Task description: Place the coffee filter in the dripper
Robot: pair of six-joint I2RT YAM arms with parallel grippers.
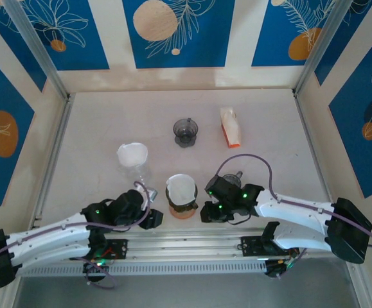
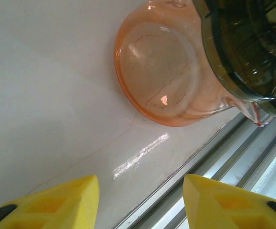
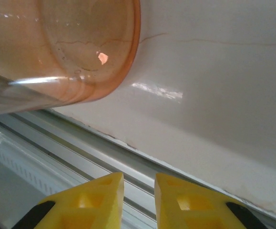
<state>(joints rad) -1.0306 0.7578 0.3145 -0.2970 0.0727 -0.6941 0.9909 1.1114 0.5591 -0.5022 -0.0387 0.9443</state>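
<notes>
A white coffee filter (image 1: 180, 187) sits inside the dripper (image 1: 181, 199), which stands on an orange glass carafe (image 1: 183, 212) near the table's front edge. In the left wrist view the carafe (image 2: 161, 76) is ahead, with the dark smoky dripper (image 2: 247, 47) on top of it. My left gripper (image 1: 153, 219) (image 2: 141, 191) is low, just left of the carafe, open and empty. My right gripper (image 1: 205, 213) (image 3: 139, 183) is just right of the carafe (image 3: 80, 47), its yellow fingers a narrow gap apart with nothing between them.
A white paper cone on a clear holder (image 1: 132, 156) stands left of centre. A dark round cup (image 1: 186, 131) and an orange-and-white packet (image 1: 230, 126) are further back. A metal rail (image 1: 186, 247) runs along the front edge, close under both grippers.
</notes>
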